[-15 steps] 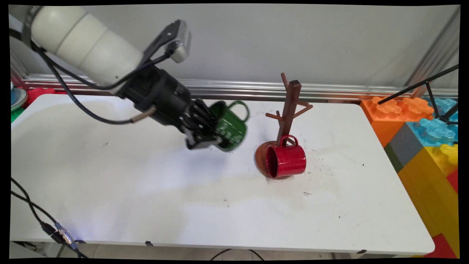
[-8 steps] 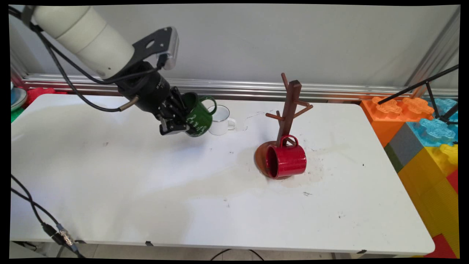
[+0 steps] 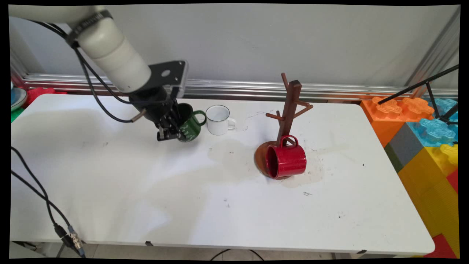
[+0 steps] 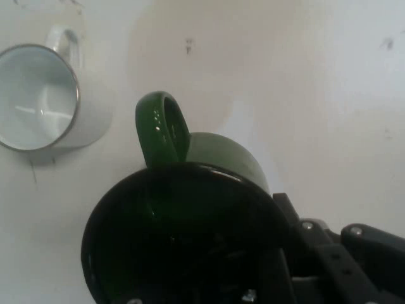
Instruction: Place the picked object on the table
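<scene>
The black two-finger gripper [image 3: 172,132] is clamped on the rim of a dark green enamel mug [image 3: 189,126] with white lettering, one finger inside the cup, holding it tilted over the white table [image 3: 146,190]. Just beside it stands an upright white enamel mug [image 3: 218,120] with a metal rim. Well apart, a glossy red mug [image 3: 286,160] hangs by its handle from a low peg of a brown wooden mug tree [image 3: 289,110].

Held mug [image 3: 189,127] just left of empty mug [image 3: 217,120]; third mug [image 3: 286,160] apparently hanging on low rack [image 3: 287,112] peg, right.
</scene>
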Motion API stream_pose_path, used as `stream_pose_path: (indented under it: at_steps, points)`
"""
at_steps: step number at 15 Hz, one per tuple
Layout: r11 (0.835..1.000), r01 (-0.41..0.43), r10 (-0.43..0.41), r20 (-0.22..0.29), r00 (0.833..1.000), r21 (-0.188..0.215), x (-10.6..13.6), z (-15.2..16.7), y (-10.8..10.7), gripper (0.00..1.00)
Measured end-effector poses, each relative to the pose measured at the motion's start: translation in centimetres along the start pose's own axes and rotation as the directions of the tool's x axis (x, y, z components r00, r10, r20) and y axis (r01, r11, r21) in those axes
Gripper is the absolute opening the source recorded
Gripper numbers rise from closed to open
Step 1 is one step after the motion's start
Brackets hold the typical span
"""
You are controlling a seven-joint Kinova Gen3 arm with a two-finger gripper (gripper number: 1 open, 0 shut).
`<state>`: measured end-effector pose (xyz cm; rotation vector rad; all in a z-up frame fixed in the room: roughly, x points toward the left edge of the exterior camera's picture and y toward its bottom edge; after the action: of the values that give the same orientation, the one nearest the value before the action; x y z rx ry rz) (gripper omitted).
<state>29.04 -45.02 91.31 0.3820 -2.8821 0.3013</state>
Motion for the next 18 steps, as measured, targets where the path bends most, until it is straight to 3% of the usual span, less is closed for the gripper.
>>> stream_pose_path:
  at_steps: [7,18]
  points:
    - [0.999,-0.052,0.052,0.063,0.997,-0.012,0.6,5.6,-1.3,0.00]
    - [0.995,-0.093,0.095,0.072,0.993,-0.033,1.2,10.7,-2.2,0.00]
